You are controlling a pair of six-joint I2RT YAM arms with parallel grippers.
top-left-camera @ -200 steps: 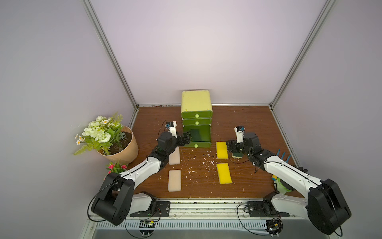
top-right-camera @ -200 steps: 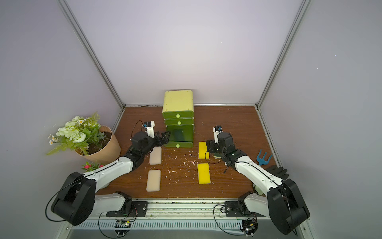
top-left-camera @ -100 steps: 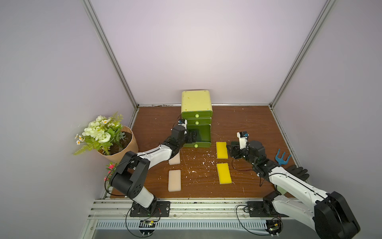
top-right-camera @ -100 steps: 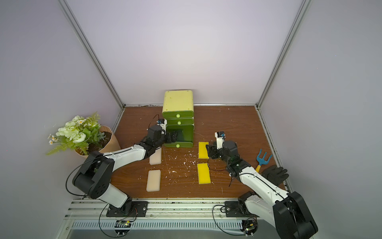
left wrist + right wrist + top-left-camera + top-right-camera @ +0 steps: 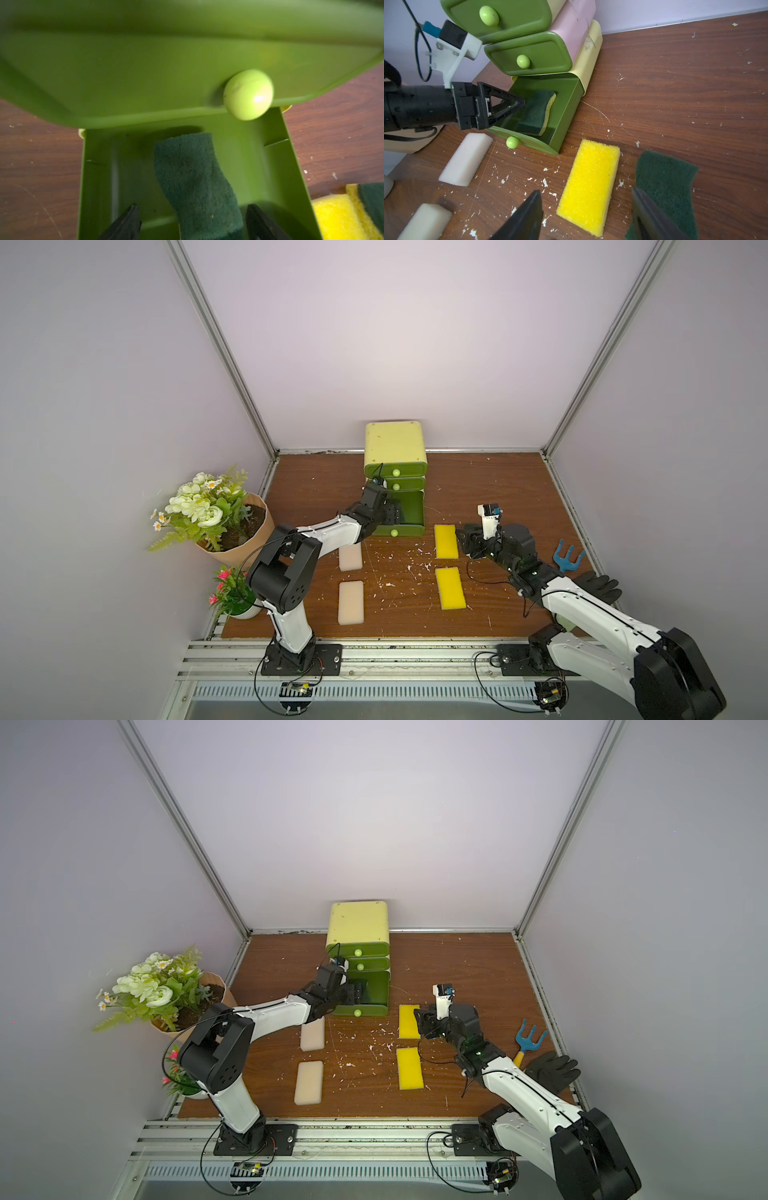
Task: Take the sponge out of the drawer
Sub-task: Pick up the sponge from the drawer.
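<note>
The green cabinet's bottom drawer point(image 5: 571, 99) is pulled out. In it a sponge point(image 5: 535, 112) lies flat, dark green scouring face over a yellow body. My left gripper point(image 5: 517, 102) reaches into the drawer point(image 5: 270, 166) from the left. In the left wrist view its jaws are open, one fingertip point(image 5: 133, 209) on each side of the sponge point(image 5: 193, 176), with a gap on both sides. Both top views show the left gripper point(image 5: 392, 512) point(image 5: 357, 992) inside the drawer point(image 5: 411, 510). My right gripper point(image 5: 585, 190) hangs open over a yellow sponge point(image 5: 591, 185) on the table, holding nothing.
On the table lie two yellow sponges point(image 5: 446, 541) point(image 5: 449, 588), two white ones point(image 5: 350, 559) point(image 5: 350, 602) and a green scouring pad point(image 5: 670, 182). Flower pots point(image 5: 232, 526) point(image 5: 232, 597) stand at the left. A blue garden fork point(image 5: 567, 558) and a black glove point(image 5: 598, 587) lie at the right. Crumbs litter the wood.
My left arm has stretched forward from beside the cabinet into the open drawer, and its jaws have narrowed around the sponge. The right gripper has stayed near the yellow sponge while its arm swung outward.
</note>
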